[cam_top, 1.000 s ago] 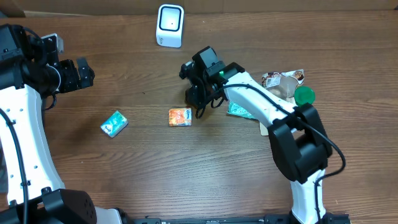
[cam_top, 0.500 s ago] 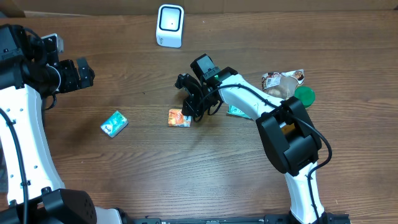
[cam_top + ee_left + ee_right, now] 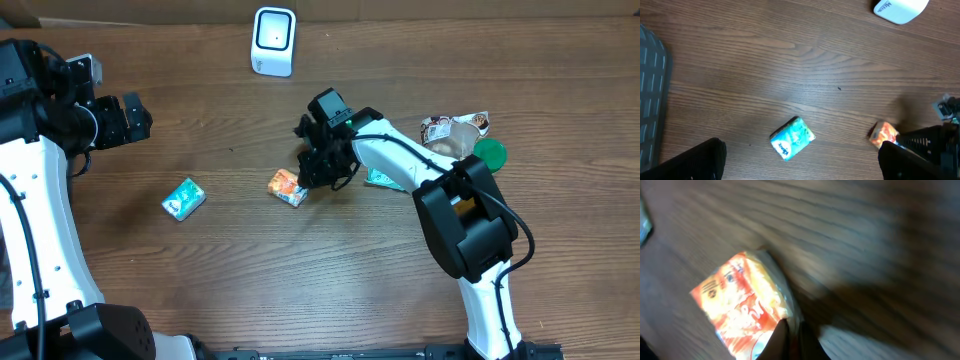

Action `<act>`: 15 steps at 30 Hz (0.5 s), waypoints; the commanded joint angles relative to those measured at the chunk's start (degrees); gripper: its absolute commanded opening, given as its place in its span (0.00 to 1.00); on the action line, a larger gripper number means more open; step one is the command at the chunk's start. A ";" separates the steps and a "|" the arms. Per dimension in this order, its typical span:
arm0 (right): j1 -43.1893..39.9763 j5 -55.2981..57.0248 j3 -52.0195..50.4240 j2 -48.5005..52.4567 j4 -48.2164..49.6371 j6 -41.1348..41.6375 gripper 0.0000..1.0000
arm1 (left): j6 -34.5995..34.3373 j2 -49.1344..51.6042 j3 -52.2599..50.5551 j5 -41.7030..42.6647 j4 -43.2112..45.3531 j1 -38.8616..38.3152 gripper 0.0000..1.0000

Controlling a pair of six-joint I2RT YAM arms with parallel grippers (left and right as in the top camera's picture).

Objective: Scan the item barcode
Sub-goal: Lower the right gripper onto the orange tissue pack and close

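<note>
Right gripper: jaws pinched together on one edge of the orange foil snack packet. The packet sits tilted on the brown wooden desk, right at the fingertips. Left gripper: spread wide, holding nothing, well apart from the packet. Teal foil packet lies on the desk near the left gripper. White box-shaped scanner stands beyond the right gripper, apart from it.

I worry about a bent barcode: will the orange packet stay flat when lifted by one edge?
The orange packet looks like thin soft film, pinched at one edge by the right gripper, so it will probably droop. Small, so likely light; its glossy wrap could slip.
</note>
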 commanded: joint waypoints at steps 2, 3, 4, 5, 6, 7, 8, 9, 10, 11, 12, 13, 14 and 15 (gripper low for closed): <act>-1.01 4.61 1.18 -3.72 -1.60 17.46 0.04 | 1.55 -0.44 -0.04 0.26 0.22 -0.07 1.00; -1.01 4.42 1.18 -3.72 -1.73 18.43 0.04 | 1.55 -0.44 -0.04 0.26 0.20 -0.07 1.00; -0.85 4.46 1.16 -3.69 -1.77 18.73 0.05 | 1.55 -0.44 -0.04 0.26 0.22 -0.07 1.00; -0.61 4.76 1.16 -3.69 -1.99 18.71 0.09 | 1.55 -0.44 -0.04 0.26 0.22 -0.07 1.00; -0.37 5.01 1.16 -3.69 -2.19 18.64 0.16 | 1.55 -0.44 -0.04 0.26 0.22 -0.07 1.00; -0.11 5.14 1.16 -3.69 -2.19 18.32 0.21 | 1.55 -0.44 -0.04 0.26 0.22 -0.07 1.00; 0.11 5.14 1.16 -3.69 -2.08 17.53 0.26 | 1.55 -0.44 -0.04 0.26 0.20 -0.07 1.00; 0.24 5.16 1.16 -3.69 -1.97 16.55 0.30 | 1.55 -0.44 -0.04 0.26 0.22 -0.07 1.00; 0.28 5.16 1.16 -3.69 -1.88 15.72 0.31 | 1.55 -0.44 -0.04 0.26 0.22 -0.07 1.00; 0.28 5.14 1.16 -3.69 -1.75 14.60 0.34 | 1.55 -0.44 -0.04 0.26 0.20 -0.07 1.00; 0.28 5.11 1.16 -3.69 -1.55 12.96 0.34 | 1.55 -0.44 -0.04 0.26 0.20 -0.07 1.00; 0.28 5.11 1.16 -3.69 -1.25 10.75 0.34 | 1.55 -0.44 -0.04 0.26 0.22 -0.07 1.00; 0.28 5.11 1.16 -3.69 -0.90 7.39 0.34 | 1.55 -0.44 -0.04 0.26 0.22 -0.07 0.99; 0.28 5.11 1.16 -3.69 -0.74 3.37 0.34 | 1.55 -0.44 -0.04 0.26 0.22 -0.07 1.00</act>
